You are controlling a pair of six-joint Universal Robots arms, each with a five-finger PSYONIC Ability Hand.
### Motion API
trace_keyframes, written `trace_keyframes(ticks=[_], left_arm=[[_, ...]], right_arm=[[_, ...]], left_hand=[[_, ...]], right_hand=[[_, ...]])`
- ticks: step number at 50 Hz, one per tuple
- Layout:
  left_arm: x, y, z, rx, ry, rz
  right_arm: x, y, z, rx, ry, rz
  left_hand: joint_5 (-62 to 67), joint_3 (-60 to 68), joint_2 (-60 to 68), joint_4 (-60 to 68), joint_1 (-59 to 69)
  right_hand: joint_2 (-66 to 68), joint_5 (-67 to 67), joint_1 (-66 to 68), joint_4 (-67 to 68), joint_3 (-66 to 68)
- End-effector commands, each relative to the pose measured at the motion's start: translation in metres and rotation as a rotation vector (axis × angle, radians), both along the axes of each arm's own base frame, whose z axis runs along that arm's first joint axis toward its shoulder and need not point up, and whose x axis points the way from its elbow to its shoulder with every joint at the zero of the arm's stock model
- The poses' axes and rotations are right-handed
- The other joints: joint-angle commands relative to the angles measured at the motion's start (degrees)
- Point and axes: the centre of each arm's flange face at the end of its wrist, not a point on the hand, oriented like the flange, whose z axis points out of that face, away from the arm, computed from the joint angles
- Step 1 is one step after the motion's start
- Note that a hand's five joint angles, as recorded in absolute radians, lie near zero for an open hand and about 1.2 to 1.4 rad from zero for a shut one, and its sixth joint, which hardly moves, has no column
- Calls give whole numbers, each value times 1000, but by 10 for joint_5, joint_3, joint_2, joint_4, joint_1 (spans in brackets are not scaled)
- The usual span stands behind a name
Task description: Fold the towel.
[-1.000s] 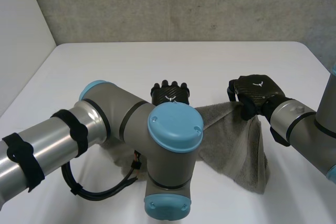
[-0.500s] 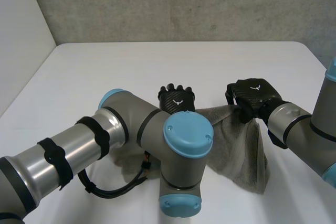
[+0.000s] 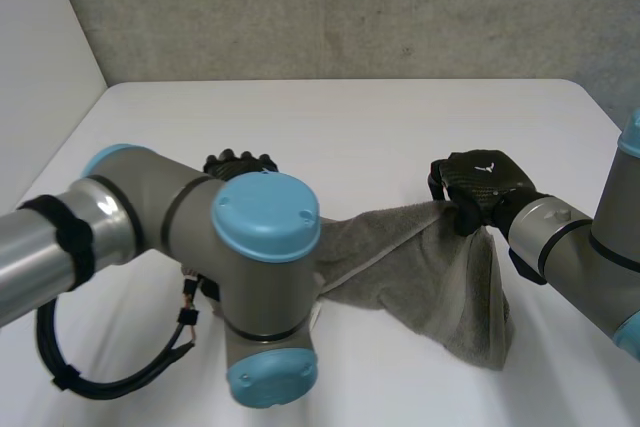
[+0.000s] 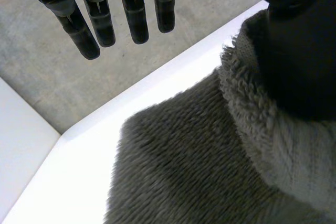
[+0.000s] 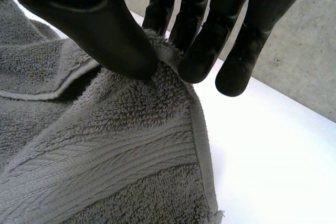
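The grey towel [image 3: 440, 267] hangs stretched over the white tabletop [image 3: 350, 112]. The right hand [image 3: 482, 185] pinches its hemmed edge near a corner between thumb and fingertips [image 5: 197, 66]. The left hand [image 3: 238, 161] is mostly hidden behind the left arm [image 3: 230, 247], which also covers the towel's other end. Its fingers [image 4: 134, 9] are straight and spread, with the towel lying against its thumb [image 4: 294, 40].

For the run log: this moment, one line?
grey terry towel: partly lifted | right hand: pinching its corner | left hand: fingers straight
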Motion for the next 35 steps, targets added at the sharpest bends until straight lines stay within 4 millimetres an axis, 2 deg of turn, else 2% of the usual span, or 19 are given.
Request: trace_keyframes(ticks=[1,5,6,7,8,9,10,12,21,23,26,28,29,31,32,33,34,35], left_arm=[[25,10,8,25,-25,16],[35,14,12,36,-32,16],[41,14,14,43,-33,10],[41,14,14,43,-33,10],[45,15,17,49,-28,-6],[48,16,19,56,-21,-31],[48,16,19,56,-21,-31],[52,17,24,72,-7,-97],[70,14,36,130,-12,-192],[81,5,34,166,-45,-179],[87,-2,32,182,-64,-169],[93,-20,26,194,-112,-166],[93,-20,26,194,-112,-166],[98,-47,18,183,-188,-159],[98,-47,18,183,-188,-159],[97,-62,19,155,-219,-158],[97,-63,19,155,-219,-158],[91,-77,24,109,-236,-161]], right_arm=[[0,1,1,-1,0,1],[1,2,2,-1,3,7],[1,1,2,-3,6,10],[1,1,2,-3,6,10],[1,2,3,-9,15,15],[1,2,3,-9,15,15],[1,1,3,-19,28,19],[1,0,4,-36,47,22],[-3,2,8,-71,170,58],[-4,1,10,-74,190,64],[-3,1,11,-70,222,83],[-1,-1,10,-77,237,93],[1,-6,8,-85,251,97],[4,-13,4,-92,268,104],[7,-23,5,-116,271,101],[12,-34,9,-144,265,95],[12,-34,9,-144,264,95],[15,-46,17,-188,255,71]], left_hand=[[-106,3,-6,-10,-3],[-13,95,87,83,90],[100,209,200,196,203],[101,210,201,197,204],[245,353,344,341,347],[326,434,426,422,429],[327,435,427,423,430],[462,571,562,558,565],[488,597,588,584,591],[488,597,588,584,591],[488,597,588,584,591],[488,597,588,584,591],[488,597,588,584,591],[488,597,588,584,591],[488,597,588,584,591],[488,597,588,584,591],[488,597,588,584,591],[488,597,588,584,591]], right_hand=[[49,35,37,36,36],[49,35,37,36,36],[49,35,37,36,36],[49,35,37,36,36],[49,35,37,36,36],[49,35,37,36,36],[49,35,37,36,36],[49,35,37,36,36],[49,35,37,36,36],[49,35,37,36,36],[49,35,37,36,36],[49,35,37,36,36],[49,35,37,36,36],[49,35,37,36,36],[49,35,37,36,36],[49,35,37,36,36],[49,35,37,36,36],[49,35,37,36,36]])
